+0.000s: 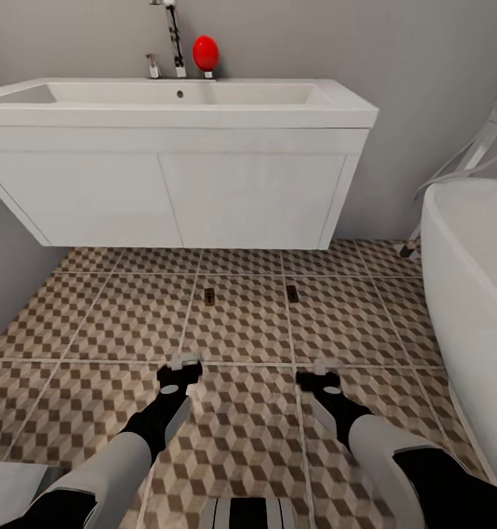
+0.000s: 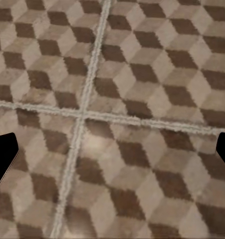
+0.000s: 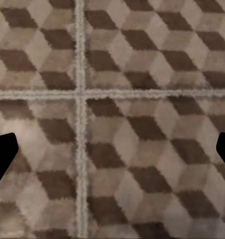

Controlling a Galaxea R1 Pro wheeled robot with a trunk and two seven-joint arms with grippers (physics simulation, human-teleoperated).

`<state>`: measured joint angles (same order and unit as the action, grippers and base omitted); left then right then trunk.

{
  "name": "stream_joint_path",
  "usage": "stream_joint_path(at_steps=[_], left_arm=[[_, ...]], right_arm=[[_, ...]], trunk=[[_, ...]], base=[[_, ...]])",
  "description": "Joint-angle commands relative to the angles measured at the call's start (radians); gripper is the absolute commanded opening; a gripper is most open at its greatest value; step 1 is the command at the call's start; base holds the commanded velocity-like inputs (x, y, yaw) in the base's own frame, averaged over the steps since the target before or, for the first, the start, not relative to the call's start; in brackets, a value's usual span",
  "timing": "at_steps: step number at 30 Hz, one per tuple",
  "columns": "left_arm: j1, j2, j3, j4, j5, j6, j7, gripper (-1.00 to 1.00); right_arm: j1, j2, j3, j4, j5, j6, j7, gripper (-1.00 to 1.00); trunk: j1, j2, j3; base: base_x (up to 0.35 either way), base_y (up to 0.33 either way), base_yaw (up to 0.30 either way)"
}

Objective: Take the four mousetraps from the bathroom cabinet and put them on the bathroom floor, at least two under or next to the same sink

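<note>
Head view: white rectangular basin sink (image 1: pixel 182 99) with chrome tap (image 1: pixel 176 37) sat on a white wall-hung vanity unit (image 1: pixel 175 187) against the grey wall; a red egg-shaped object (image 1: pixel 205 53) stood on the sink's back edge, just beside the tap; a white oval bathtub (image 1: pixel 472 294) occupied the floor's right edge.

Bathroom floor (image 1: pixel 94 323) of large square tiles, brown, beige and cream cube pattern, light grout lines; two small flat brown wooden mousetraps lay on it near the vanity's front edge, one (image 1: pixel 210 296) toward the middle of the vanity, the other (image 1: pixel 293 293) toward its right end, well apart from each other; their fine detail was too small to tell.

Left gripper (image 1: pixel 183 365) and right gripper (image 1: pixel 323 372), black with pale fingertips, hung over the floor, nearer the robot than both mousetraps; neither touched a trap.

Left wrist view: dark fingertips (image 2: pixel 3 158) stood at opposite sides of the picture, jaws wide apart, nothing but tile between them.

Right wrist view: fingertips (image 3: pixel 2 157) likewise spread wide, jaws holding nothing, over a crossing of grout lines.
</note>
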<state>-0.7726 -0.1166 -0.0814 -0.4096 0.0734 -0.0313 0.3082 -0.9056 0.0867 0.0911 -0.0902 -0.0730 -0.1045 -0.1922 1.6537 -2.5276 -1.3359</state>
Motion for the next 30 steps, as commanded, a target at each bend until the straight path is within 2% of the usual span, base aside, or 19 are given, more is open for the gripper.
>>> stream_joint_path(at_steps=[1, 19, 30], left_arm=[[-0.001, 0.001, -0.008, 0.001, 0.008, -0.005, 0.008, 1.00], [-0.001, 0.000, -0.002, -0.002, 0.019, -0.009, 0.010, 1.00], [-0.001, 0.001, -0.003, 0.025, 0.024, -0.010, 0.012, 1.00]], right_arm=[[-0.001, -0.001, 0.008, 0.001, -0.008, -0.003, -0.006, 1.00], [0.005, -0.001, 0.009, 0.001, -0.007, -0.014, -0.051, 1.00], [0.007, -0.003, 0.012, 0.000, 0.002, -0.002, -0.050, 1.00]], trunk=[[-0.001, 0.000, 0.003], [-0.009, 0.004, 0.073], [-0.014, 0.007, 0.115]], base=[[0.000, 0.000, 0.000], [0.000, 0.000, 0.000], [0.000, 0.000, 0.000]])
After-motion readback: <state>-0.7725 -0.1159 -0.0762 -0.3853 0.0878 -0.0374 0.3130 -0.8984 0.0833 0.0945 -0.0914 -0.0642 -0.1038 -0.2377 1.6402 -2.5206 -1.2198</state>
